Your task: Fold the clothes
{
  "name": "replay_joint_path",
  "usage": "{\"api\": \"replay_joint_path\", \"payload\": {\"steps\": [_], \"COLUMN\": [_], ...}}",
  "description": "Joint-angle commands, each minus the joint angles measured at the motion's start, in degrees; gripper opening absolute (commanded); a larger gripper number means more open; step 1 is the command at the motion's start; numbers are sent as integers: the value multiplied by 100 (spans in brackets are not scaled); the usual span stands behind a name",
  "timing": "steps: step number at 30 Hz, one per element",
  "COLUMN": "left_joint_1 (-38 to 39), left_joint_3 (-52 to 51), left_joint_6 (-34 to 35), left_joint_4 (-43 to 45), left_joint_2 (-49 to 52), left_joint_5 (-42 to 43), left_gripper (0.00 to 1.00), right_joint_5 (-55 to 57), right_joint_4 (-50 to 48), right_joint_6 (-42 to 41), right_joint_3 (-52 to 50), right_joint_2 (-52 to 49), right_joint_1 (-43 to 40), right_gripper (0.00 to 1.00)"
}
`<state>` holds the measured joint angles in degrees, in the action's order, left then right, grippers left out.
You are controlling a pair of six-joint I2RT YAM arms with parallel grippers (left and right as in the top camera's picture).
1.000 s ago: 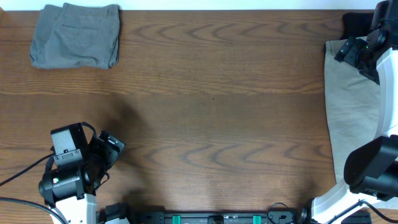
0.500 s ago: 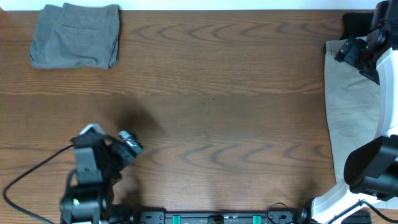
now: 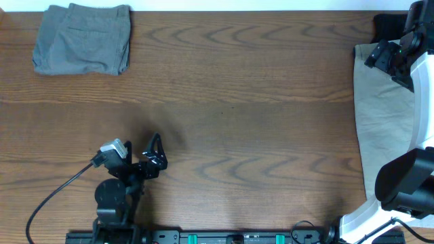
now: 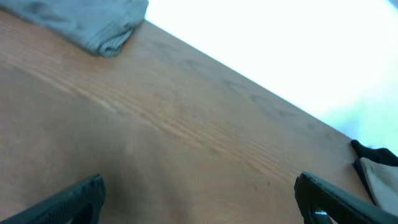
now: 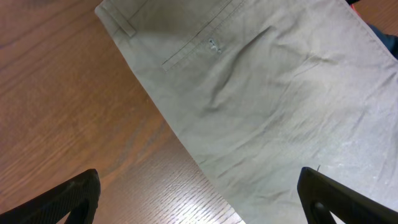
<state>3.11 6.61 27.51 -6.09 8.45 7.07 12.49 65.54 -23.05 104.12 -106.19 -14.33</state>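
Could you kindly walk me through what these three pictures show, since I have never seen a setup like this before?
These are two robot arms at a wooden table, meant to fold clothes. The overhead picture looks straight down: the left arm's tool is near the bottom left, the right arm's tool at the far right edge. The other two pictures come from small cameras on each wrist, so the dark shapes in their lower corners are that tool's own fingers.

A folded pair of grey shorts lies in the top left corner. A beige pair of shorts lies spread out on the right; the right wrist view looks down on its buttoned back pocket.

Both tools are open and hold nothing.
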Motion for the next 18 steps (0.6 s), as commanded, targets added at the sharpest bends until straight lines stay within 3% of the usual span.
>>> {"api": "replay_joint_path", "payload": {"steps": [1, 7, 15, 18], "left_joint_1": [17, 17, 17, 20], "left_joint_3": [-428, -638, -638, -638], "left_joint_6": [-286, -382, -1947, -2065], "left_joint_4": [356, 345, 208, 208], "left_joint_2": [-352, -774, -837, -837], "left_joint_5": [-164, -573, -634, -647], "left_gripper": [98, 98, 98, 98], "right_joint_5": [79, 79, 79, 79], "right_joint_4": [4, 7, 4, 7], "right_joint_6": [-66, -66, -68, -66], "right_joint_3": [33, 33, 33, 33], "right_joint_2": [96, 96, 98, 96], "right_joint_1": [-28, -28, -28, -28], "right_gripper": [99, 99, 99, 99]}}
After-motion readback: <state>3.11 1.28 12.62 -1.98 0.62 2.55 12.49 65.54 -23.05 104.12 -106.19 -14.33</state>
